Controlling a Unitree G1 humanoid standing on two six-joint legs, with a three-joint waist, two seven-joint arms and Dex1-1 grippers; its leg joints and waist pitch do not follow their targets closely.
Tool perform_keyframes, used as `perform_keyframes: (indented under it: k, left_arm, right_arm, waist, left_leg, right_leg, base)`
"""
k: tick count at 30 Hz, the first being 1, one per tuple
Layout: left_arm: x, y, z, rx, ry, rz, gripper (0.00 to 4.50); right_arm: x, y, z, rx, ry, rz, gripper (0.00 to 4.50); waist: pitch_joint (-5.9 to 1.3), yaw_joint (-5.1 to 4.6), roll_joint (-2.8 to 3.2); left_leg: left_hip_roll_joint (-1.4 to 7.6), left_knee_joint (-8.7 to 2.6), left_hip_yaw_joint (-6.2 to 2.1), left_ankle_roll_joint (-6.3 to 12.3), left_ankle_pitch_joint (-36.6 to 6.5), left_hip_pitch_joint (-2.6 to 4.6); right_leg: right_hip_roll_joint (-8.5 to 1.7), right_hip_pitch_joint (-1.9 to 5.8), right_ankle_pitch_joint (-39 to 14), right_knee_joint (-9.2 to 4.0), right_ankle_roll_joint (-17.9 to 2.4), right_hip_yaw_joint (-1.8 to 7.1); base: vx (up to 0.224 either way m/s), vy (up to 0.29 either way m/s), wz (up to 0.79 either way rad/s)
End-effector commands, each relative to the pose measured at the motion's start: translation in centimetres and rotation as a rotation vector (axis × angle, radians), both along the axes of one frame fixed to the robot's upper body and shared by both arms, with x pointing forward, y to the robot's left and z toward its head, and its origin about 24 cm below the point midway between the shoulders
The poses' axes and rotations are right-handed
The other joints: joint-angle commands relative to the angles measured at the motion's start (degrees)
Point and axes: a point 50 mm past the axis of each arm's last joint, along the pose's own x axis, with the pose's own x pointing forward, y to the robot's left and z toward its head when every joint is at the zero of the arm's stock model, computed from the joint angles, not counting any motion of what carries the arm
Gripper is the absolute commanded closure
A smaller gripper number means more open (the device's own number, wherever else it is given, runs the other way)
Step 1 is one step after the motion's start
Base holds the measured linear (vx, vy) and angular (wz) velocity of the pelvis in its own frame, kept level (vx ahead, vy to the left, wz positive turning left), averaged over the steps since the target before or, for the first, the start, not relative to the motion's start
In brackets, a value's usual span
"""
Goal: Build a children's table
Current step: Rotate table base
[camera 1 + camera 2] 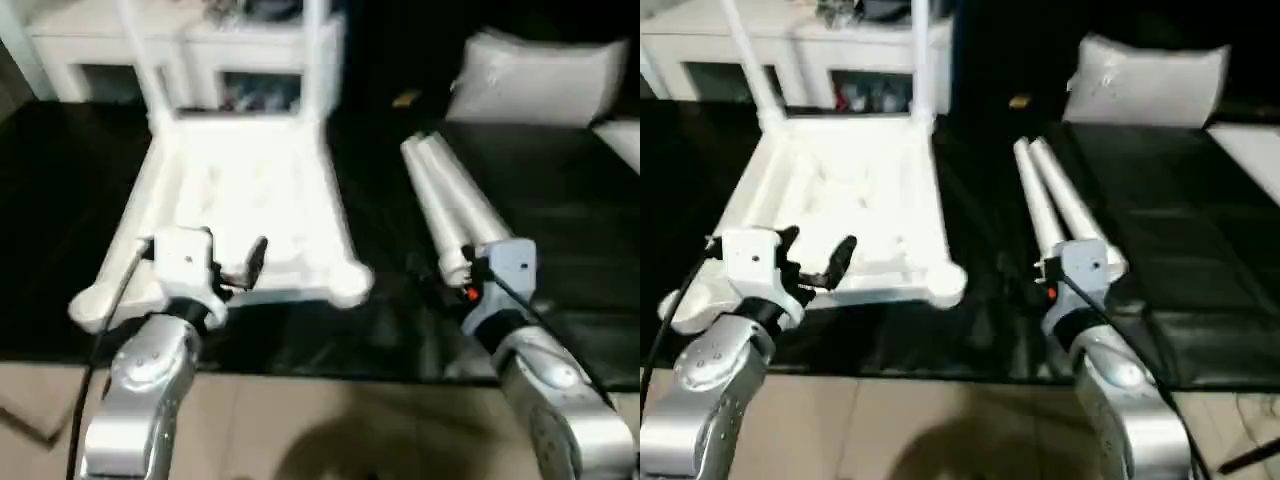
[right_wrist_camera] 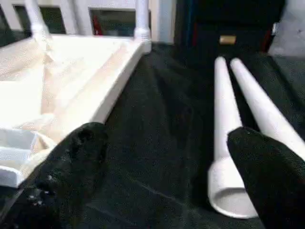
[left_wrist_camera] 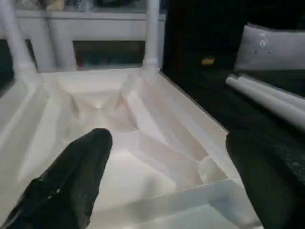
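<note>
The children's table top (image 1: 250, 190) lies upside down on the black surface, its ribbed underside up. Two white legs (image 1: 318, 60) stand upright in its far corner sockets. The near corner sockets (image 1: 350, 283) hold nothing. Two loose legs (image 1: 450, 200) lie side by side to the right of the top. My left gripper (image 3: 162, 162) hangs open over the near edge of the top, nothing between its black fingers (image 3: 71, 181). My right gripper (image 2: 167, 157) is open at the near ends of the loose legs (image 2: 228, 138), one finger (image 2: 267, 176) over a leg's end.
A white cabinet (image 1: 230, 50) with dark compartments stands behind the table top. A white cushion (image 1: 540, 75) lies at the back right, a small yellow object (image 1: 405, 98) beside it. The black surface ends near me at a beige floor (image 1: 330, 420).
</note>
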Motion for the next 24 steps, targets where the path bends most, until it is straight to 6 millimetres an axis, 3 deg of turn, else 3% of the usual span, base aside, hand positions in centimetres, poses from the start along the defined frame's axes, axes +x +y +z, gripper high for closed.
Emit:
perform_keyframes:
  k: [1,2,3,4,5,6,7,8,9,10,11,12,13,14,15,16,17,18,19,20,21,22,23,24]
  left_arm:
    - [0.2,-0.4,0.6,0.003,-0.024,-0.016,0.10]
    - [0.2,-0.4,0.6,0.002,-0.024,-0.017,0.10]
    - [0.3,-0.4,0.6,0.003,-0.025,-0.019,0.10]
    - [0.3,-0.4,0.6,0.003,-0.025,-0.020,0.10]
    - [0.3,-0.4,0.6,0.004,-0.026,-0.021,0.10]
    - [0.3,-0.4,0.7,0.004,-0.027,-0.020,0.10]
    - [0.3,-0.4,0.7,0.003,-0.027,-0.019,0.10]
    - [0.4,-0.5,0.7,0.003,-0.028,-0.019,0.10]
    - [0.4,-0.5,0.7,0.002,-0.028,-0.018,0.10]
    - [0.4,-0.5,0.6,0.002,-0.028,-0.018,0.10]
    - [0.4,-0.5,0.6,0.003,-0.029,-0.018,0.10]
    - [0.4,-0.5,0.6,0.003,-0.029,-0.018,0.10]
    - [0.4,-0.5,0.6,0.003,-0.029,-0.017,0.10]
    - [0.4,-0.5,0.6,0.004,-0.029,-0.017,0.10]
    - [0.4,-0.5,0.6,0.004,-0.030,-0.017,0.10]
    - [0.4,-0.5,0.7,0.004,-0.030,-0.018,0.10]
    - [0.4,-0.5,0.7,0.005,-0.031,-0.018,0.10]
    - [0.4,-0.5,0.7,0.008,-0.032,-0.022,0.10]
    - [0.4,-0.5,0.7,0.010,-0.033,-0.025,0.10]
    - [0.4,-0.6,0.7,0.011,-0.033,-0.027,0.10]
    - [0.4,-0.6,0.7,0.018,-0.031,-0.032,0.10]
    - [0.4,-0.6,0.6,0.026,-0.028,-0.037,0.10]
    - [0.4,-0.6,0.6,0.039,-0.023,-0.044,0.10]
    - [0.4,-0.6,0.5,0.047,-0.020,-0.048,0.10]
  right_arm:
    - [0.1,-0.1,0.1,0.000,-0.008,0.000,0.00]
    - [0.2,-0.1,0.1,0.000,-0.010,0.001,0.00]
    - [0.2,-0.1,0.2,0.000,-0.011,0.001,0.00]
    - [0.2,-0.1,0.2,-0.001,-0.012,0.002,0.00]
    - [0.2,0.0,0.2,-0.002,-0.013,0.003,0.00]
    - [0.2,-0.1,0.2,-0.001,-0.014,0.003,0.00]
    - [0.2,-0.1,0.2,-0.002,-0.015,0.005,0.00]
    - [0.3,-0.1,0.2,-0.003,-0.015,0.006,0.00]
    - [0.3,-0.1,0.2,-0.004,-0.016,0.008,0.00]
    - [0.4,-0.1,0.2,-0.005,-0.018,0.012,0.00]
    - [0.5,0.0,0.3,-0.007,-0.018,0.018,0.00]
    - [0.5,0.0,0.3,-0.007,-0.018,0.019,0.00]
    - [0.5,0.0,0.3,-0.010,-0.015,0.032,0.00]
    - [0.6,0.1,0.3,-0.012,-0.013,0.037,0.00]
    - [0.6,0.1,0.3,-0.023,-0.010,0.049,0.00]
    - [0.6,0.2,0.3,-0.028,-0.005,0.060,0.00]
    - [0.6,0.2,0.2,-0.031,-0.002,0.066,0.00]
    - [0.7,0.3,0.3,-0.031,-0.001,0.067,0.00]
    - [0.9,0.2,0.5,-0.015,-0.010,0.043,0.00]
    - [0.9,0.1,0.6,-0.010,-0.015,0.030,0.00]
    - [1.1,0.0,0.6,-0.001,-0.010,0.011,0.00]
    - [1.2,-0.2,0.6,-0.014,-0.009,0.003,0.00]
    - [1.2,-0.2,0.6,-0.020,-0.006,0.006,0.00]
    - [1.3,-0.2,0.6,-0.023,-0.004,0.009,0.00]
  waist:
    - [-3.61,1.69,-1.58]
    - [-3.32,1.76,-0.30]
    - [-3.30,1.36,-0.61]
    - [-3.12,0.85,0.86]
    - [-3.46,0.77,2.87]
    - [-4.11,-0.36,5.07]
    - [-4.65,-2.94,6.97]
    - [-6.37,-5.27,5.41]
    - [-6.06,-4.92,5.63]
    - [-5.61,-5.22,5.15]
    - [-4.69,-5.86,4.02]
    - [-4.44,-6.09,3.23]
    - [-3.69,-5.79,0.92]
    - [-3.11,-3.90,-1.97]
    - [-3.80,-3.21,-0.78]
    - [-3.43,-2.88,-1.10]
    - [-2.56,-2.70,-0.20]
    - [-2.34,-3.00,0.48]
    - [-2.52,-3.61,1.25]
    - [-1.94,-3.36,2.44]
    - [-2.09,-5.33,4.58]
    - [-2.46,-6.70,4.79]
    - [-3.33,-7.17,5.24]
    - [-3.48,-7.10,5.10]
  left_leg:
    - [-1.68,3.73,-4.87,8.25,2.2,-8.16]
    - [-2.27,3.43,-5.86,6.82,9.7,-10.22]
    - [-2.19,2.60,-5.73,6.02,12.7,-10.50]
    - [-1.65,-0.76,-5.53,5.98,17.3,-10.14]
    - [-0.19,-3.30,-6.05,6.12,17.4,-8.57]
    - [2.46,-6.47,-7.34,8.40,14.5,-5.95]
    - [8.14,-8.17,-14.43,18.61,6.0,0.96]
    - [9.96,-7.03,-17.39,27.75,14.2,3.67]
    - [8.67,-6.04,-16.42,29.17,19.1,3.33]
    - [8.31,-5.89,-15.24,29.53,22.1,2.45]
    - [6.19,-7.53,-11.39,28.20,22.1,-0.68]
    - [5.98,-7.97,-10.34,27.52,18.0,-1.50]
    - [2.08,-7.07,-6.91,21.70,4.0,-3.56]
    - [-3.38,0.28,-4.46,13.78,-3.5,-7.33]
    - [-2.47,1.76,-5.76,10.53,-0.7,-7.50]
    - [-1.81,2.23,-6.56,6.55,3.3,-9.02]
    - [-0.89,1.31,-7.16,7.00,5.9,-9.85]
    - [-0.17,0.70,-6.95,6.52,5.6,-8.27]
    - [0.36,-0.80,-6.53,7.96,5.9,-8.42]
    - [0.84,-2.02,-6.71,7.93,3.6,-7.17]
    - [3.46,-5.76,-7.15,3.65,-7.8,-2.37]
    - [6.49,-9.25,-9.88,0.35,-25.2,0.68]
    - [8.40,-11.37,-12.23,-0.06,-27.6,2.14]
    - [8.54,-11.22,-12.98,2.16,-25.1,2.70]
  right_leg:
    - [-8.70,6.98,-12.2,-12.14,3.4,11.92]
    - [-7.11,8.08,4.4,-11.06,1.3,7.92]
    - [-5.75,7.53,10.9,-11.09,0.4,6.20]
    - [-3.29,6.74,12.6,-11.74,-1.3,2.87]
    - [-2.94,6.04,9.5,-12.21,-1.8,1.56]
    - [-0.13,5.94,5.0,-11.87,0.5,-0.83]
    - [2.78,-0.90,-2.9,-2.70,1.5,-0.83]
    - [1.78,-4.20,-4.3,1.12,2.3,0.78]
    - [1.82,-5.60,-2.7,1.35,3.5,1.15]
    - [1.57,-6.47,-0.2,1.86,5.2,1.70]
    - [1.95,-6.58,6.4,1.97,7.5,2.00]
    - [1.31,-6.37,8.8,0.58,6.5,2.74]
    - [-0.18,-4.46,13.2,-6.57,3.1,4.83]
    - [-6.36,0.26,-9.2,-13.69,5.6,9.91]
    - [-9.12,1.89,-16.8,-13.79,3.1,11.33]
    - [-7.99,2.84,-23.6,-13.56,-0.5,10.79]
    - [-10.85,3.07,-23.3,-14.70,1.3,4.67]
    - [-11.37,2.11,-26.3,-16.12,-0.7,3.09]
    - [-10.18,4.09,-27.5,-16.69,-5.4,0.62]
    - [-9.54,3.97,-28.6,-17.29,-6.6,-0.53]
    - [-3.46,1.36,-26.7,-15.07,-6.8,-0.96]
    - [0.31,-0.07,-15.1,-9.63,-6.8,-1.28]
    - [1.04,-1.64,-2.8,-4.89,-4.3,0.07]
    - [1.00,-2.76,0.3,-3.86,-2.3,0.53]
  base:
    - [0.123,-0.104,-0.05]
    - [0.145,-0.057,0.09]
    - [0.156,-0.018,-0.08]
    - [0.156,-0.018,-0.08]
    - [0.174,0.040,-0.04]
    - [0.212,0.059,0.00]
    - [0.212,0.059,0.00]
    - [0.191,0.024,-0.05]
    - [0.136,0.011,-0.03]
    - [0.136,0.011,-0.03]
    - [0.096,-0.004,0.03]
    - [0.073,-0.067,0.04]
    - [0.073,-0.067,0.04]
    - [0.042,-0.105,-0.04]
    - [0.034,-0.087,-0.13]
    - [0.034,-0.087,-0.13]
    - [0.059,-0.051,0.15]
    - [0.078,0.001,0.55]
    - [0.078,0.001,0.55]
    - [0.098,0.054,0.73]
    - [0.060,0.069,0.50]
    - [0.060,0.069,0.50]
    - [0.071,0.070,0.18]
    - [0.064,0.038,0.07]
